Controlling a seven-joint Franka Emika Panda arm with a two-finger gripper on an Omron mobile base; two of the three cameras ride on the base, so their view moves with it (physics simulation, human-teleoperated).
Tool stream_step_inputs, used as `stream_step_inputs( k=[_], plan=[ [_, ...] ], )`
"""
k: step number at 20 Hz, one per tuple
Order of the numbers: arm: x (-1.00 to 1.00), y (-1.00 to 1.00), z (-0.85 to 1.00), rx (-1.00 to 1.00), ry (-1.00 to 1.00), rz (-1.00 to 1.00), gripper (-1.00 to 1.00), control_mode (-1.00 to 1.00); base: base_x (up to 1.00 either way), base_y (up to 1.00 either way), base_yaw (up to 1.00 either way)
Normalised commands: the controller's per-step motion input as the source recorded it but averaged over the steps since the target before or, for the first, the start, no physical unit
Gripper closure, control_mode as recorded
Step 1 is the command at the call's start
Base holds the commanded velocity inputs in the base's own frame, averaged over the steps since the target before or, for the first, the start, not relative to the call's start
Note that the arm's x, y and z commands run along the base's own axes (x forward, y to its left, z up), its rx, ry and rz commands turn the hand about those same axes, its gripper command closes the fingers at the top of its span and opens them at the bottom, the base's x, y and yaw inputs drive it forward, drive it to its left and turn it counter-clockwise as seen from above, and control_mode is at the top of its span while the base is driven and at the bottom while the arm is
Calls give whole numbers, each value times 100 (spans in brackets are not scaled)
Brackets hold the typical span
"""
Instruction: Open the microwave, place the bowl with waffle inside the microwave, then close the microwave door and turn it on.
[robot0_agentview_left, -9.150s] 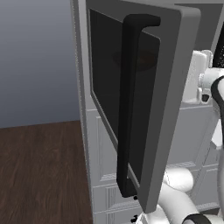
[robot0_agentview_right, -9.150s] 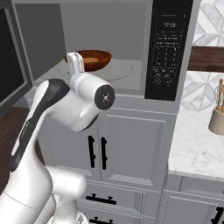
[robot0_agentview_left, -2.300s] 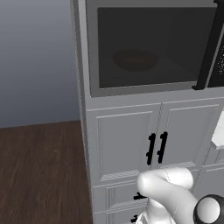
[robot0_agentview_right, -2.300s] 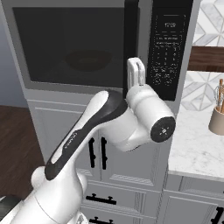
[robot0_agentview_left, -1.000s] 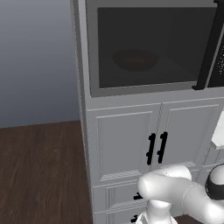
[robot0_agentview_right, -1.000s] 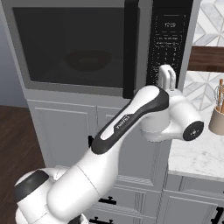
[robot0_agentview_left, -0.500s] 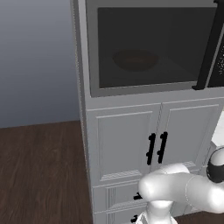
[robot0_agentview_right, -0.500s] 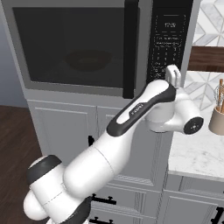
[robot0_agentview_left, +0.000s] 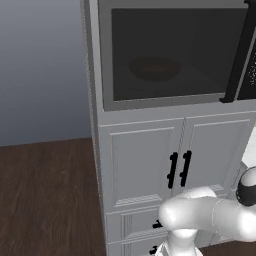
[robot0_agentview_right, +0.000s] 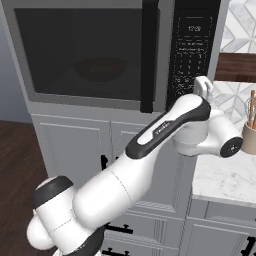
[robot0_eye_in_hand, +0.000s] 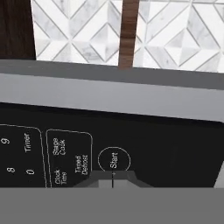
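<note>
glossy black ctrl strip (robot0_eye_in_hand: 109, 144) w/ round start btn (robot0_eye_in_hand: 114, 160); tool (robot0_eye_in_hand: 113, 180) tips together.

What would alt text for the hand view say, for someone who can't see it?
Close-up of the grey-framed microwave's black control strip, with the round white-outlined Start button just above the closed jaws. Behind the microwave's grey edge is white diamond-patterned wall tile.

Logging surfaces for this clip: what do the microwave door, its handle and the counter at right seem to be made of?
The microwave door looks like dark, see-through glass in a matte grey, metal-like frame: the bowl with waffle shows dimly through it. Its handle looks like smooth black plastic or coated metal, with no glare. The counter looks like polished white marble, going by its grey veining.
</note>
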Motion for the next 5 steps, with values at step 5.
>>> stream_step_inputs(
  k=[5],
  plan=[
    [-100, -11, -7, 0, -4, 0, 100, -100, 0, 0, 0]
  ],
)
